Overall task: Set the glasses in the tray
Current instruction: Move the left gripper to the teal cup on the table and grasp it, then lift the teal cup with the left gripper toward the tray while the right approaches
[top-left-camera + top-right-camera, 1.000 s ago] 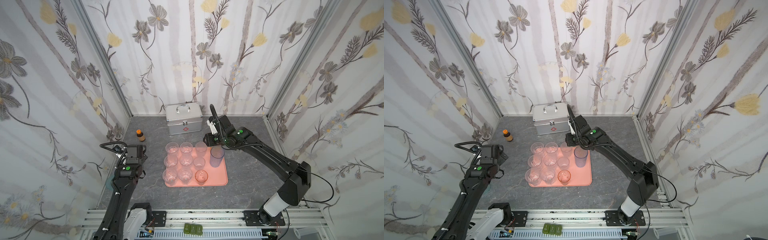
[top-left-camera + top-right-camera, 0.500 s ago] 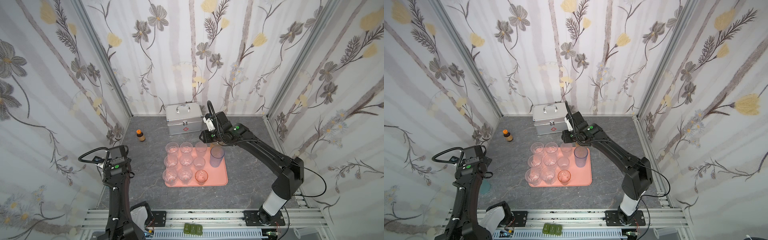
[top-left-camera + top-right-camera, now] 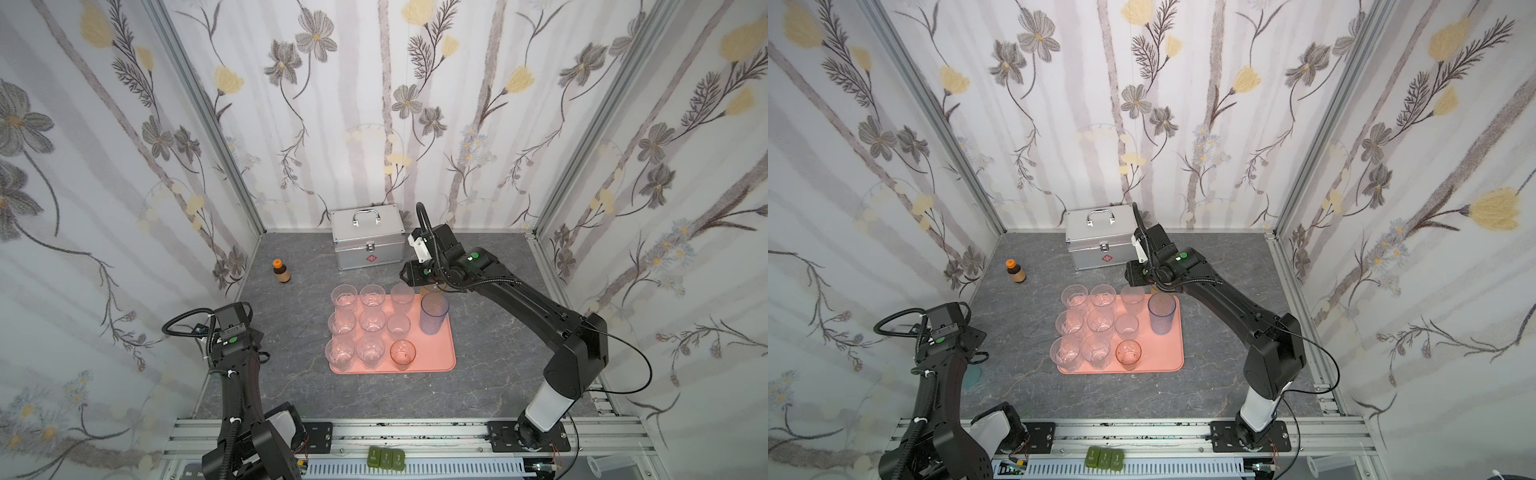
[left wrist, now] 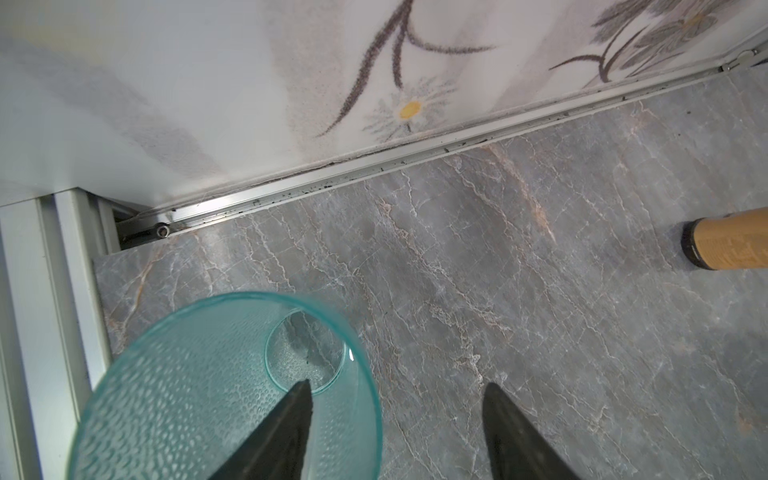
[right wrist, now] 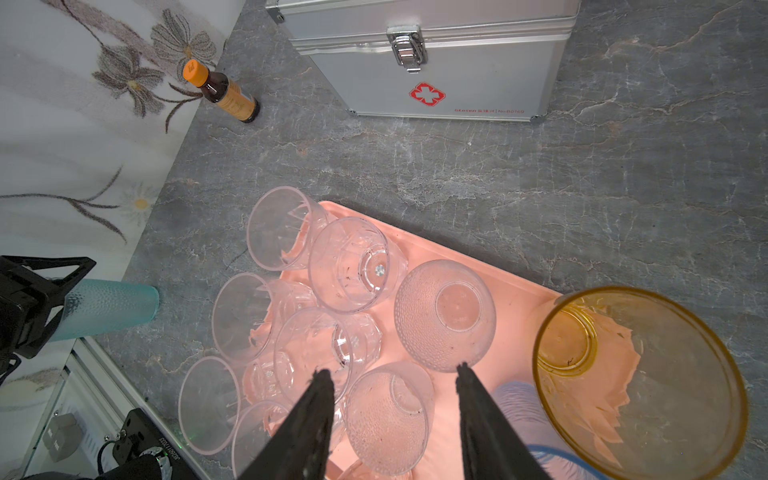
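Observation:
The salmon-pink tray point(image 3: 436, 353) point(image 3: 1163, 357) point(image 5: 515, 299) holds several clear glasses point(image 3: 357, 324), two frosted ones point(image 3: 399, 323), a short pink one point(image 3: 403, 352) and a tall blue one point(image 3: 434, 313). An amber glass point(image 5: 640, 374) point(image 3: 428, 286) stands at the tray's back edge by the blue one. My right gripper point(image 5: 392, 370) point(image 3: 417, 278) hovers open over the frosted glasses with nothing between its fingers; the amber glass is beside it. A teal glass point(image 4: 224, 390) point(image 5: 108, 309) stands at the front left by the wall. My left gripper point(image 4: 397, 390) straddles its rim, one finger inside and one outside, not clamped.
A silver metal case point(image 3: 368, 237) stands behind the tray against the back wall. A small brown bottle with an orange cap point(image 3: 281, 271) point(image 4: 731, 239) stands at the back left. The left wall and its metal rail point(image 4: 374, 162) run close to the teal glass.
My left arm swung away from the tray toward the left wall and came over the teal glass, its jaws narrowing. My right gripper shifted slightly left and back.

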Controlling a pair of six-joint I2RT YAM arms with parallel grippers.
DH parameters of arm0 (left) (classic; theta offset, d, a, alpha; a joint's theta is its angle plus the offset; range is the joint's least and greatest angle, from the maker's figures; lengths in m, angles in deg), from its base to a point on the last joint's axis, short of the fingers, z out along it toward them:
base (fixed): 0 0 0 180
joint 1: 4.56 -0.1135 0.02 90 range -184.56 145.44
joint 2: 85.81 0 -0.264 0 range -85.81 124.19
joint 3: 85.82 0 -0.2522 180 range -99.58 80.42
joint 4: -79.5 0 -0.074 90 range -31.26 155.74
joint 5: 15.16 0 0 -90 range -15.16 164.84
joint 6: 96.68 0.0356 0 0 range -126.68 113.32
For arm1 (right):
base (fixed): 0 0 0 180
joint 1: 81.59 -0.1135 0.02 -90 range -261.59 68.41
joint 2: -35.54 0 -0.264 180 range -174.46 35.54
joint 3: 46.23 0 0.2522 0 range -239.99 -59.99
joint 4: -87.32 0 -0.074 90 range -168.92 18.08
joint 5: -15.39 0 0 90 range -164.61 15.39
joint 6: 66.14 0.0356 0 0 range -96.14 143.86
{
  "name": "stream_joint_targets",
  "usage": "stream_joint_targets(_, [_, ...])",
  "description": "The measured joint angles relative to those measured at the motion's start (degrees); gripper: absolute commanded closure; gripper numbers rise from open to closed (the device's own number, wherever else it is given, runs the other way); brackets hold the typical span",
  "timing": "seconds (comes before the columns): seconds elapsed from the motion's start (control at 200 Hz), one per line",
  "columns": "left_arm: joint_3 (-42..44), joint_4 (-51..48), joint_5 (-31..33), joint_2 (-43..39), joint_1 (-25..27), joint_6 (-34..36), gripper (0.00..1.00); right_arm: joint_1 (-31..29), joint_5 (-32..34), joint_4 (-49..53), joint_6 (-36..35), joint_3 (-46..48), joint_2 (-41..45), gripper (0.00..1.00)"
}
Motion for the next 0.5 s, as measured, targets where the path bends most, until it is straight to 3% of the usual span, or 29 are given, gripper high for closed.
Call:
stream_joint_targets(0.12, [0.0, 1.8, -2.5, 0.0, -0.5, 2.2, 0.73, 0.0, 0.0, -0.1, 0.0, 0.1, 0.2, 0.51])
stream_joint_targets(0.2, [0.3, 2.9, -4.3, 0.0, -0.6, 2.9, 0.88, 0.0, 0.0, -0.3, 0.6, 0.2, 0.2, 0.51])
stream_joint_targets(0.5, [0.6, 5.2, -8.4, -1.1, -0.7, 4.7, 0.98, 0.7, 0.2, -0.8, 1.3, 0.3, 1.7, 0.51])
